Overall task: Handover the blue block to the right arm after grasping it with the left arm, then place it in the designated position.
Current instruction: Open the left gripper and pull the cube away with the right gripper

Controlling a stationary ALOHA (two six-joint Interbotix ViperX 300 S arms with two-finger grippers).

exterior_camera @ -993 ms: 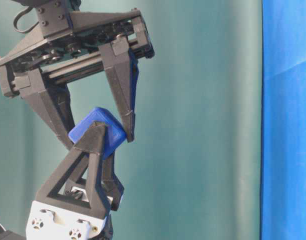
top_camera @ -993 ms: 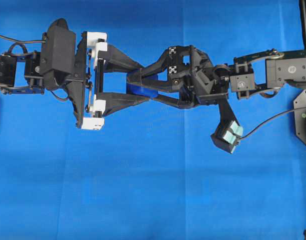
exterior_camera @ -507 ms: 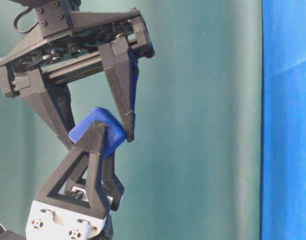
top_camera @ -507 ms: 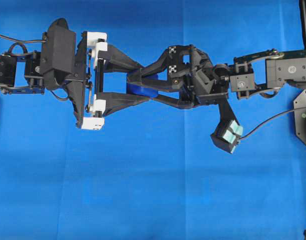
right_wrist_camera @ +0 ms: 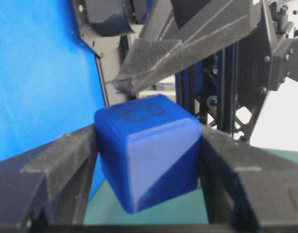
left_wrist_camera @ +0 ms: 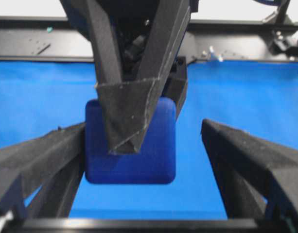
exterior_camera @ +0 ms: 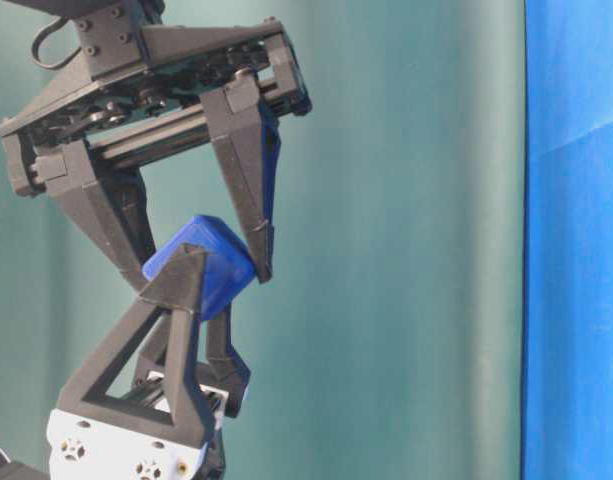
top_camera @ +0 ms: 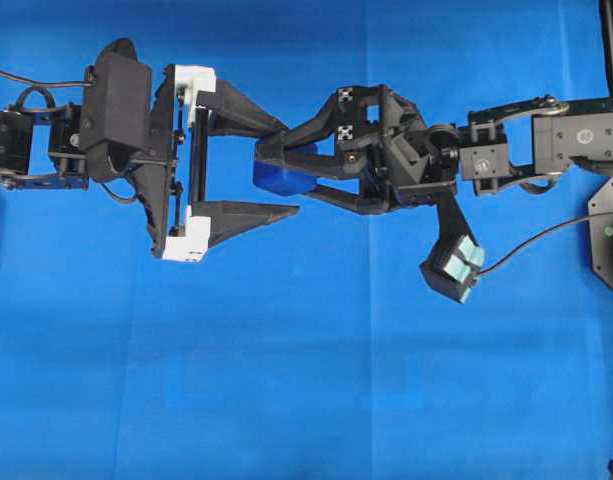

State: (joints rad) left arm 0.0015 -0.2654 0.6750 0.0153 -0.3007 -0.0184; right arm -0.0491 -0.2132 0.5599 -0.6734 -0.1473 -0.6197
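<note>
The blue block [top_camera: 279,178] hangs in mid-air above the cloth, pinched between the fingers of my right gripper [top_camera: 274,170], which is shut on it. In the right wrist view the block [right_wrist_camera: 149,150] fills the gap between both fingers [right_wrist_camera: 66,160]. My left gripper [top_camera: 291,168], the one with white brackets, stands open around the same spot. In the left wrist view the block [left_wrist_camera: 139,155] sits close against one finger [left_wrist_camera: 42,155], and a wide gap shows on the other side. In the table-level view the right gripper [exterior_camera: 206,283] holds the block [exterior_camera: 214,262] from above.
Bright blue cloth [top_camera: 306,380] covers the table under both arms. Black hardware [top_camera: 611,240] and a cable stand at the right edge. A teal wall [exterior_camera: 406,250] backs the table-level view.
My left gripper's fingers have spread wide and let go of the block. The right gripper stays shut on it, and both arms have barely moved.
</note>
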